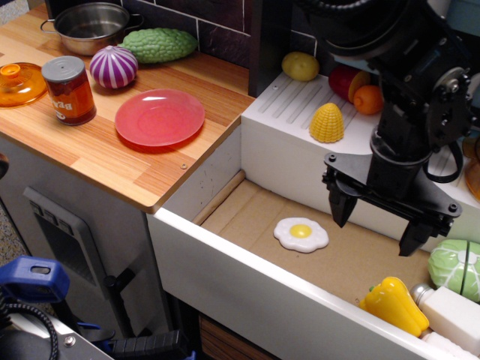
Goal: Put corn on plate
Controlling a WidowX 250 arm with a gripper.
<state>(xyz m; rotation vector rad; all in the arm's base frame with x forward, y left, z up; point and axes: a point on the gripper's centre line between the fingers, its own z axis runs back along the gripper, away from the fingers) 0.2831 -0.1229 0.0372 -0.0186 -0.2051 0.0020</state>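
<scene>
The corn (328,123) is a stubby yellow cob with bumpy kernel rows. It stands upright on the white ribbed drainboard (289,101) at the right. The red-pink plate (160,117) lies flat on the wooden counter to the left and holds nothing. My gripper (379,223) hangs over the drawer, below and to the right of the corn, apart from it. Its two black fingers (341,208) are spread wide and hold nothing.
In the drawer (225,247) lie a fried egg (301,234), a yellow pepper (395,304), a cabbage (455,268) and a white bottle (452,313). On the counter stand a can (69,90), a purple onion (113,67), an orange lid (18,82), a pot (90,26) and a green gourd (160,44). A smooth yellow potato (300,66) sits behind the corn.
</scene>
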